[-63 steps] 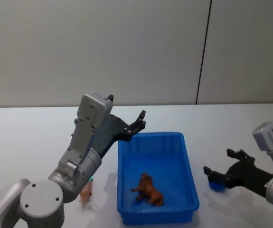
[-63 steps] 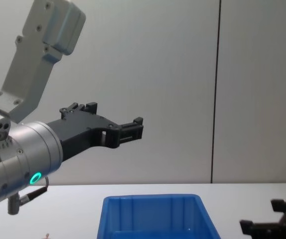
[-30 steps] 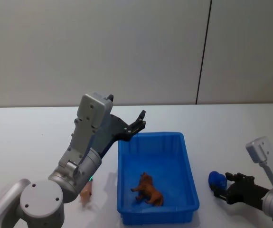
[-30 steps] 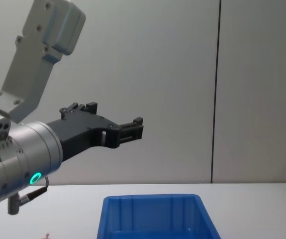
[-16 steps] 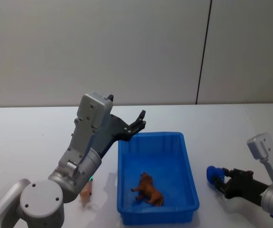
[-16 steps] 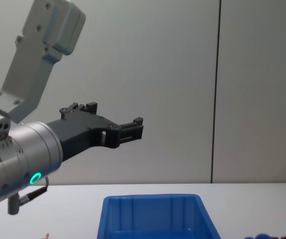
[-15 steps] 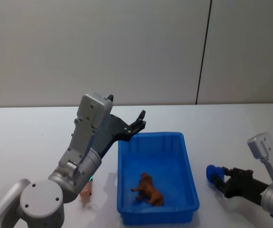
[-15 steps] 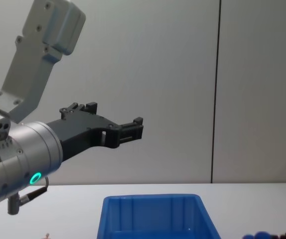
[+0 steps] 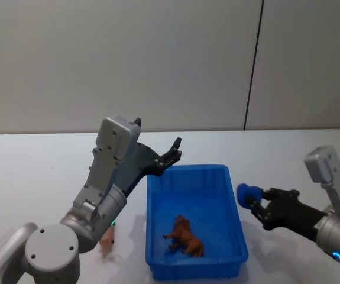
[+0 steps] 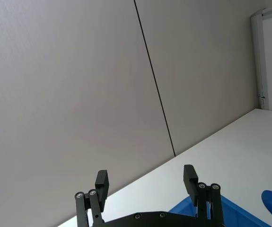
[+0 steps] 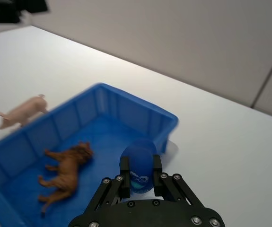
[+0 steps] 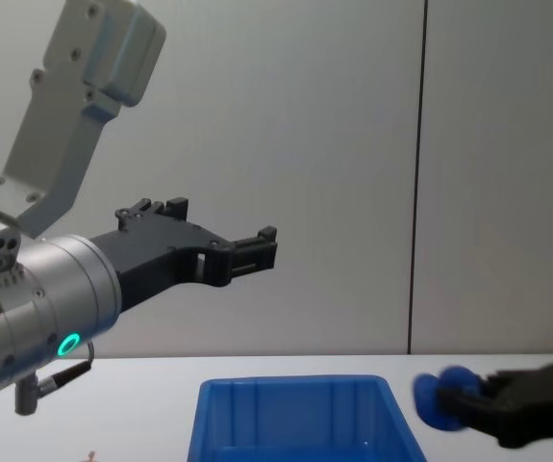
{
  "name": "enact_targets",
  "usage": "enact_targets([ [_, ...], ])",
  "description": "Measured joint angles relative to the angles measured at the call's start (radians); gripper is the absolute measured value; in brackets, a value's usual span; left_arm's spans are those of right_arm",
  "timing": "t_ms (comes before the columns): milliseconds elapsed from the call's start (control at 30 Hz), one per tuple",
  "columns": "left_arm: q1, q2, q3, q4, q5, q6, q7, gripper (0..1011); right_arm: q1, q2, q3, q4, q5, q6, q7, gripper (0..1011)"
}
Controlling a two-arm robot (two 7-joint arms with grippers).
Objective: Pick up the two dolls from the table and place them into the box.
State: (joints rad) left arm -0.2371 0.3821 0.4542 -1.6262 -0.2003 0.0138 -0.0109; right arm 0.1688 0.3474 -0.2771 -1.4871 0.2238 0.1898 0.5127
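The blue box (image 9: pixel 187 169) sits mid-table on the white table (image 9: pixel 39 160). Inside it a brown animal doll (image 9: pixel 185 236) lies on its side, seen too in the right wrist view (image 11: pixel 65 172). A round blue doll (image 9: pixel 250 193) hangs in the air just right of the box's right rim, with my right gripper (image 9: pixel 255 202) shut on it; the chest view shows the doll (image 12: pixel 437 397) at rim height. A pink pig doll (image 9: pixel 107 239) stands on the table left of the box. My left gripper (image 9: pixel 173 152) is held open high over the box's far left corner.
The left arm's forearm (image 9: pixel 113 171) slants up over the table beside the box's left side. Bare tabletop stretches to the right of the box and behind it. A grey wall stands at the back.
The right gripper, open above the blue doll on the table earlier, has shut on it, lifted it and carried it left toward the box. The left arm has not moved.
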Motion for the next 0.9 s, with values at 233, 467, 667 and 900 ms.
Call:
enact_targets([
  [233, 0.000, 0.000, 0.000, 0.000, 0.000, 0.000, 0.000, 1001, 0.001, -0.016, -0.026, -0.049, -0.012, 0.008, 0.046, 252],
  [467, 0.000, 0.000, 0.000, 0.000, 0.000, 0.000, 0.000, 1001, 0.003, -0.032, -0.050, -0.058, -0.043, 0.018, 0.057, 451],
  [667, 0.000, 0.000, 0.000, 0.000, 0.000, 0.000, 0.000, 1001, 0.005, -0.046, -0.068, -0.050, -0.069, 0.020, 0.053, 656],
  [900, 0.000, 0.000, 0.000, 0.000, 0.000, 0.000, 0.000, 1001, 0.010, -0.051, -0.074, -0.038, -0.082, 0.009, 0.034, 905],
])
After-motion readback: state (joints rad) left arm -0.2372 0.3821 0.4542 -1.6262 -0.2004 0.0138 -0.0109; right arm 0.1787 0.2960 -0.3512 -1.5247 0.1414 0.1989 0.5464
